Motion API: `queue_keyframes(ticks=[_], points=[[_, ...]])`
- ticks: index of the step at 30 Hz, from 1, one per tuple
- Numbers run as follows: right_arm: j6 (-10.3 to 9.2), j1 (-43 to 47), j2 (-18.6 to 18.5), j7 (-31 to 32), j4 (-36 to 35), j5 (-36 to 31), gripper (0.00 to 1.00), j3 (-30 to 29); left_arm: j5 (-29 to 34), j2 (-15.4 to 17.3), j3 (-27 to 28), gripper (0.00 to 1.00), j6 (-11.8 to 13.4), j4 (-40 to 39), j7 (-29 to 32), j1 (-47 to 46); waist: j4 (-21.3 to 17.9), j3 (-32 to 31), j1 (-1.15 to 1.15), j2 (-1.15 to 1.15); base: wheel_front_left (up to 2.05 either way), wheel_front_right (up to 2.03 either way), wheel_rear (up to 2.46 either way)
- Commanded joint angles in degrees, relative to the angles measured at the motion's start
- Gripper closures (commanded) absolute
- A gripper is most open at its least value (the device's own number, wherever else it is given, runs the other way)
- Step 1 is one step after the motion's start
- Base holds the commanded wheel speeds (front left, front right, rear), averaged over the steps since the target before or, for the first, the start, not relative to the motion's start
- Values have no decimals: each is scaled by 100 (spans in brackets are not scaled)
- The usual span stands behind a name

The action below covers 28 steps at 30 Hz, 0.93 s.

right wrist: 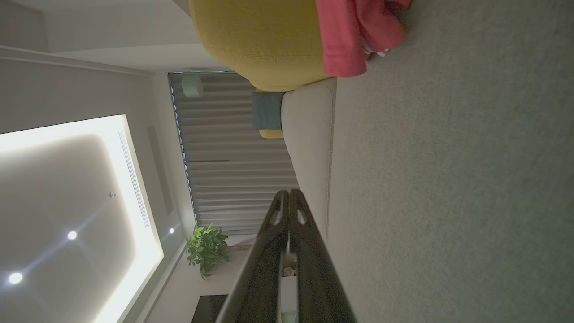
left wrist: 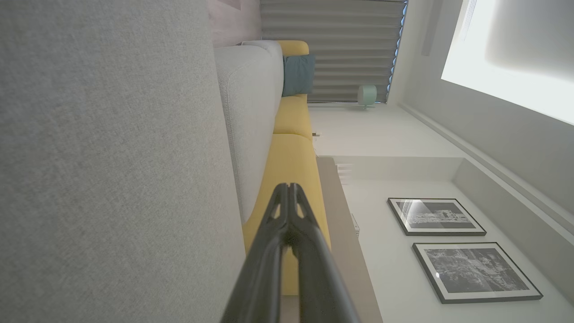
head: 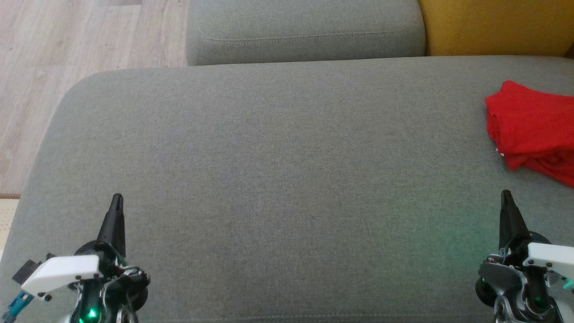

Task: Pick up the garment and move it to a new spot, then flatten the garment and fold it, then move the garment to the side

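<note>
The red garment (head: 533, 130) lies bunched and folded at the far right of the grey sofa seat (head: 278, 179), partly cut off by the head view's edge. It appears again as a pinkish-red heap (right wrist: 358, 31) at the top of the right wrist view. My left gripper (head: 117, 199) rests at the lower left over the seat, shut and holding nothing, its tips together (left wrist: 288, 188). At the lower right my right gripper (head: 506, 195) is shut and holds nothing, tips together (right wrist: 289, 194), a short way in front of the garment.
A grey back cushion (head: 305, 31) lies behind the seat, with a yellow cushion (head: 497, 27) at the back right. Wooden floor (head: 67, 58) lies off the seat's left edge. The broad middle of the seat is bare fabric.
</note>
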Motion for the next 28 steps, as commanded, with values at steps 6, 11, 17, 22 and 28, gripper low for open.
queue_keyframes(ticks=[6, 11, 17, 22, 28], points=[[40, -298, -25, 37, -217, -24, 100, 112, 43, 37, 197, 100, -40, -161, 21, -301, 0, 0, 0, 0, 0, 0, 0], [40, -298, -23, 39, -217, -26, 100, 110, 45, 35, 200, 100, -40, -161, 23, -301, 0, 0, 0, 0, 0, 0, 0], [40, -299, -21, 42, -217, -29, 100, 106, 48, 33, 204, 100, -40, -160, 26, -301, 0, 0, 0, 0, 0, 0, 0], [40, -299, -19, 44, -217, -31, 100, 104, 51, 31, 207, 100, -40, -160, 29, -302, 0, 0, 0, 0, 0, 0, 0], [40, -299, -17, 47, -217, -34, 100, 101, 53, 29, 210, 100, -40, -160, 31, -302, 0, 0, 0, 0, 0, 0, 0]])
